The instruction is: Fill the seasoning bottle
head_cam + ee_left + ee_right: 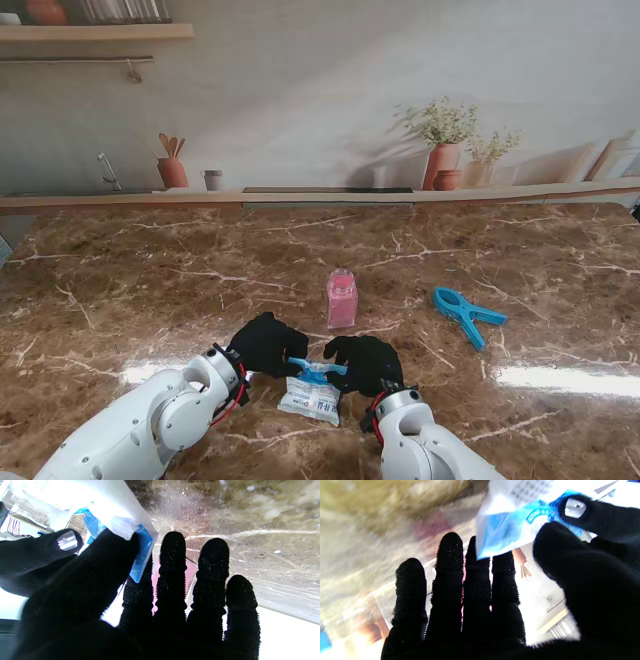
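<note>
A white and blue seasoning bag (pixel 312 392) hangs between my two black-gloved hands, close to me at the table's centre. My left hand (pixel 264 345) pinches the bag's top left corner (pixel 140 552) between thumb and index finger. My right hand (pixel 364 362) pinches the top right corner (pixel 510 530) the same way. The pink seasoning bottle (pixel 342 298) stands upright on the table just beyond both hands, untouched. In the left wrist view the seasoning bottle (pixel 191 571) shows pink behind the fingers (pixel 172 562).
A blue clip (pixel 467 314) lies on the marble table (pixel 150 290) to the right of the bottle. The back ledge carries terracotta pots with plants (pixel 444 160), a utensil holder (pixel 172 170) and a small cup (pixel 212 179).
</note>
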`<state>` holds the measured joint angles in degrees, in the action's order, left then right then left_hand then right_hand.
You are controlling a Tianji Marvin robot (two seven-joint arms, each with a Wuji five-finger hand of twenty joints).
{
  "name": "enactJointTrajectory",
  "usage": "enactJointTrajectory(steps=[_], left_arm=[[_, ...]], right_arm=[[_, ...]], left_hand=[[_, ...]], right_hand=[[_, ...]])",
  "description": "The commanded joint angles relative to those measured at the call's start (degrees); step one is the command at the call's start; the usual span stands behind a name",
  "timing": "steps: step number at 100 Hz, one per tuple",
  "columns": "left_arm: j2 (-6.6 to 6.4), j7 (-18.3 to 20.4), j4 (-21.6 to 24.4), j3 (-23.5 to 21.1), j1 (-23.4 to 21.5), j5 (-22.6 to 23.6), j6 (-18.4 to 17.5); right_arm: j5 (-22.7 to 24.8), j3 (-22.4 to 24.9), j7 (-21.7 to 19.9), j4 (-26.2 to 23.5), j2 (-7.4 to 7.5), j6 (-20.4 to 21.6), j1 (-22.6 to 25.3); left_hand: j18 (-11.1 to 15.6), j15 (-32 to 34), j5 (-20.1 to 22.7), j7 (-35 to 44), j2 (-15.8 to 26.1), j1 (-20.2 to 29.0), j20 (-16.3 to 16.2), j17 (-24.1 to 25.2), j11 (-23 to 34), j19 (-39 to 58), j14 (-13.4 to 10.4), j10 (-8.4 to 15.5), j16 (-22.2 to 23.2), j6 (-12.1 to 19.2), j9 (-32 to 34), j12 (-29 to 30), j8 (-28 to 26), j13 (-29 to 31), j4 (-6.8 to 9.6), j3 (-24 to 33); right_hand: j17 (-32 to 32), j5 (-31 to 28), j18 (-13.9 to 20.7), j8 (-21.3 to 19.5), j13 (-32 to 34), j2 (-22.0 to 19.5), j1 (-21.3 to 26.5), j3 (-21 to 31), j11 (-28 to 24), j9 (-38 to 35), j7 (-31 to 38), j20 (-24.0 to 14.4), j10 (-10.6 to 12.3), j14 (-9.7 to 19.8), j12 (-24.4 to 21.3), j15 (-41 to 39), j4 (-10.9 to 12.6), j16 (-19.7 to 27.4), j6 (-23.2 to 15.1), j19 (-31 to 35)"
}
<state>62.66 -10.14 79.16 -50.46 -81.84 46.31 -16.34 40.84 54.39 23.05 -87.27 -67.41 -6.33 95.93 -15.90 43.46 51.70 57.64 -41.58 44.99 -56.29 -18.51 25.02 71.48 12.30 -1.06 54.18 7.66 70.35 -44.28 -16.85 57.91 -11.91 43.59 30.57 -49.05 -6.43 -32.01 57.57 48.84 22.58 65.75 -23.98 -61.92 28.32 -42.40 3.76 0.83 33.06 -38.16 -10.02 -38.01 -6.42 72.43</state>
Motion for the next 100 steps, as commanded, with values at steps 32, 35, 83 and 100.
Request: enactJointTrajectory(steps=[32, 35, 83, 100], left_arm=[[-0.16, 0.59, 0.54, -0.96, -0.5, 0.77, 0.36], [-0.21, 0.67, 0.65, -1.08, -0.56, 0.94, 0.41], [-0.94, 0.53, 0.91, -1.45, -0.72, 4.48, 0.02], [-1.04, 0.43, 0.97, -1.37, -0.78, 4.91, -0.34]], right_arm=[[4.79, 8.65, -1.75, -7.85, 1.75, -4.11, 7.11], [5.07, 9.23, -1.66, -8.02, 1.74, -4.58, 7.2], [15.55, 18.39, 0.44, -5.81, 2.41, -16.39, 6.7], [19.06, 19.34, -2.38, -2.95, 3.31, -19.8, 5.29]], left_hand=[[0.82, 0.04, -1.13, 2.52, -0.92, -0.79, 0.98, 0.73, -0.63, -1.09, -2.06, 1.61, 0.77, 3.74, 0.63, -1.09, -1.05, -0.1, -0.55, 1.99], [0.81, -0.01, -1.17, 2.47, -0.84, -0.78, 0.98, 0.75, -0.61, -1.09, -2.12, 1.64, 0.78, 3.73, 0.59, -1.13, -1.12, -0.17, -0.54, 1.94], [0.9, -0.1, -1.72, 2.25, -0.42, -0.83, 0.9, 1.48, 0.08, -1.36, -2.15, 1.81, 1.23, 3.94, -0.09, -1.61, -2.43, -0.73, -0.4, 1.52], [0.98, -0.18, -1.96, 2.15, -0.16, -1.03, 0.89, 1.6, 0.06, -1.44, -2.11, 2.09, 1.29, 4.19, -0.2, -1.63, -2.58, -0.81, -0.41, 1.47]], right_hand=[[-3.7, 4.78, -0.29, 0.24, -4.47, -1.66, -5.22, -2.54, 2.2, 4.86, -3.99, 1.61, 0.25, -0.03, -2.58, 7.06, 1.71, 3.49, 0.96, -7.09], [-3.78, 4.78, -0.32, 0.25, -4.49, -1.62, -5.14, -2.63, 2.18, 4.93, -3.99, 1.61, 0.26, -0.05, -2.58, 7.15, 1.73, 3.51, 0.96, -7.26], [-11.27, 8.27, 1.37, -5.19, -14.33, -0.94, -4.36, -2.57, -0.12, 13.76, -2.22, -1.63, -0.83, -0.42, 0.01, 5.59, 1.49, 1.49, 3.06, -11.16], [-13.09, 9.42, 1.91, -5.93, -17.24, -0.58, -4.39, -2.54, -0.66, 16.72, -2.81, -2.39, -1.05, -0.21, 0.43, 5.08, 1.42, 1.34, 3.87, -12.75]])
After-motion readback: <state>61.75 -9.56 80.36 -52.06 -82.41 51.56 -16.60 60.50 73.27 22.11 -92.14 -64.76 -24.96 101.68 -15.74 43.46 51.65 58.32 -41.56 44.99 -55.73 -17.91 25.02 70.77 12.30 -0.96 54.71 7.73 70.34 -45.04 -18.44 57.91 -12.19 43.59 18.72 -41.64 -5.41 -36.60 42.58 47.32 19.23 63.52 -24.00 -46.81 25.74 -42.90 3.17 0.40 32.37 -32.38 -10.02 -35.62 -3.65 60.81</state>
